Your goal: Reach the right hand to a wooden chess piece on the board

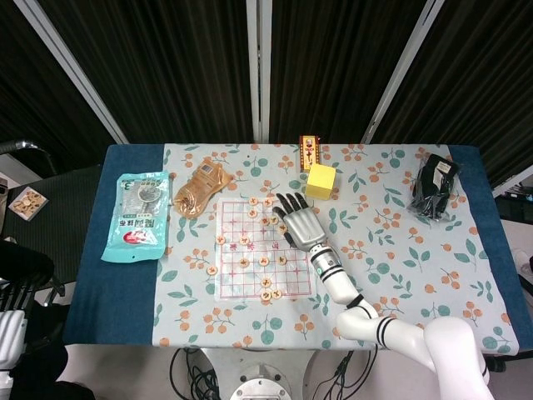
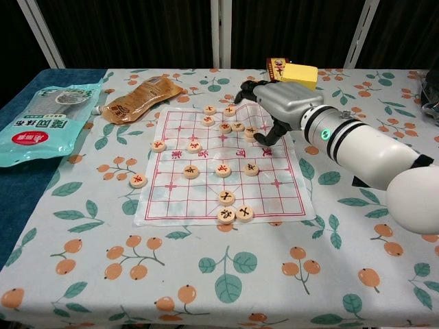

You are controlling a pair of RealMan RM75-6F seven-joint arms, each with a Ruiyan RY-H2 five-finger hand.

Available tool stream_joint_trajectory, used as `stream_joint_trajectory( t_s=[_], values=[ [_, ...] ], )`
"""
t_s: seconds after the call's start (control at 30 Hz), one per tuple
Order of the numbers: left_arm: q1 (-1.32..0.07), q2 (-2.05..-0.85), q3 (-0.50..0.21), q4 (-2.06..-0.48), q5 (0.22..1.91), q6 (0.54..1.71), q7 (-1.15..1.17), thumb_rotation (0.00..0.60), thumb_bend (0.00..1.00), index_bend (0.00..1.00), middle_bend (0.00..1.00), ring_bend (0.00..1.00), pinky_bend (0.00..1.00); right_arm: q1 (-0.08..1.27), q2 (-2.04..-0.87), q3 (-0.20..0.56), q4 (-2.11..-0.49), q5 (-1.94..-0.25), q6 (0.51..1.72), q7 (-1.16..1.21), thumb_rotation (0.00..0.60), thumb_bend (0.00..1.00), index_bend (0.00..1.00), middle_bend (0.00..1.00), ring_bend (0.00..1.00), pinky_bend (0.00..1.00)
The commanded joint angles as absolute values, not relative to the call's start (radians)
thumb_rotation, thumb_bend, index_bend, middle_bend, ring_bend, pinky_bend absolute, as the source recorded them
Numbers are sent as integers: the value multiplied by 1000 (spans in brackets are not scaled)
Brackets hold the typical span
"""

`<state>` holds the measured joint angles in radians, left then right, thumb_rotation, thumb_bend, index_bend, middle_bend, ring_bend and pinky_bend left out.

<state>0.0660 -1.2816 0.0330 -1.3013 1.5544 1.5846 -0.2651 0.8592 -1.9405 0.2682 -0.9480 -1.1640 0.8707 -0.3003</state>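
Observation:
A white paper chess board point(image 1: 241, 271) point(image 2: 199, 199) with a red grid lies mid-table, with several round wooden pieces on it. My right hand point(image 1: 300, 222) point(image 2: 274, 104) hovers over the board's far right corner, its fingers spread and curved downward. Its fingertips point(image 2: 263, 139) are at a cluster of pieces point(image 2: 237, 127) near that corner; contact cannot be made out. One piece point(image 2: 251, 168) lies just in front of the hand. Nothing is held. My left hand is beside the table, at the left.
A yellow box point(image 1: 321, 181) and a red-brown box point(image 1: 309, 152) stand right behind the hand. A brown pouch point(image 1: 200, 189) and a teal packet point(image 1: 136, 215) lie to the left, a black bag point(image 1: 435, 185) at far right. One piece point(image 2: 138, 181) lies off the board's left edge.

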Motion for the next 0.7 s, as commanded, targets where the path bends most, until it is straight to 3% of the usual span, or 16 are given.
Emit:
stream_joint_trajectory(
  t_s=[0.03,0.23,0.43,0.53,0.7],
  values=[
    [67,-1280,33,-1302,1556,1587,-264,600,206,72,43,0,44,837,-1890,261,-1010,-1197,906,-266,600,305,15,0,0,0],
    [70,-1276,31,-1315,1561,1599,-248,600,206,72,43,0,44,727,-1697,218,-1276,-1268,1051,-265,600,303,4,0,0,0],
    [62,-1270,30,-1336,1564,1590,-225,600,206,71,43,0,44,481,-1391,42,-1660,-1355,1257,-212,600,290,0,0,0,0],
    [56,-1264,24,-1349,1566,1591,-208,600,206,72,43,0,44,332,-1317,-45,-1658,-1434,1450,-199,600,278,0,0,0,0],
    [45,-1253,11,-1364,1565,1592,-192,600,205,72,43,0,44,169,-1283,-69,-1554,-1383,1610,-167,600,259,0,0,0,0]
  ],
)
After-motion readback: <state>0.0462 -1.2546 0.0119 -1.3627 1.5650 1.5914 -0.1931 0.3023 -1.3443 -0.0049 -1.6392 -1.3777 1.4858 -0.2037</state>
